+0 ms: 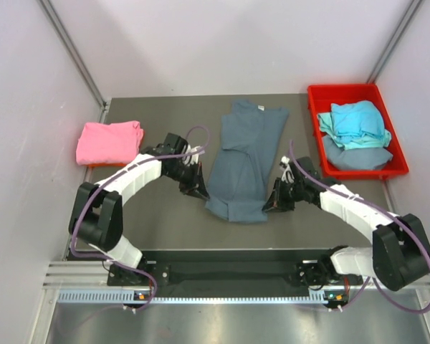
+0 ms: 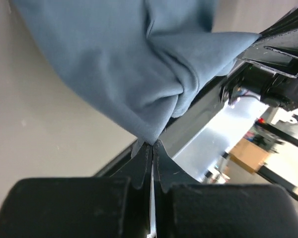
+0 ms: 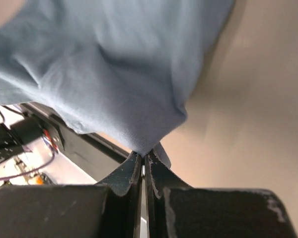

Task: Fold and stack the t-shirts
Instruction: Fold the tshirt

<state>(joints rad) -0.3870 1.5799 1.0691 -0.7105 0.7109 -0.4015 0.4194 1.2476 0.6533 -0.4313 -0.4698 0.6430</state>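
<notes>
Grey shirt (image 1: pixel 244 161) lies in the middle of the table (image 1: pixel 165 222), already narrowed to a long strip. Its long axis runs from about 1 o'clock (collar end, far) to 7 o'clock (hem end, near the arm bases), so it is slightly skewed off straight. The hem is the end nearest both arms.

Left gripper (image 1: pixel 198 190) is at the hem's 9 o'clock corner and right gripper (image 1: pixel 271 202) at its 3 o'clock corner. In the wrist views, each pair of jaws is pressed together on a pinch of grey cloth, which fans away from the tips. I read this as each arm clamped on its own hem corner, with the shirt between them.

Judgement: the next move is an end-over-end fold, carrying the hem toward 1 o'clock onto the shirt's middle. Neither arm is nearer. Both should travel parallel to the skewed axis, or the strip twists.

Outward:
- Pink shirt (image 1: pixel 109 142), folded, is at 9–10 o'clock, well apart. It is probably the stack spot.
- Bin (image 1: pixel 342 89) at 2 o'clock holds a turquoise shirt (image 1: pixel 355 122) over a second grey shirt (image 1: pixel 355 158).
</notes>
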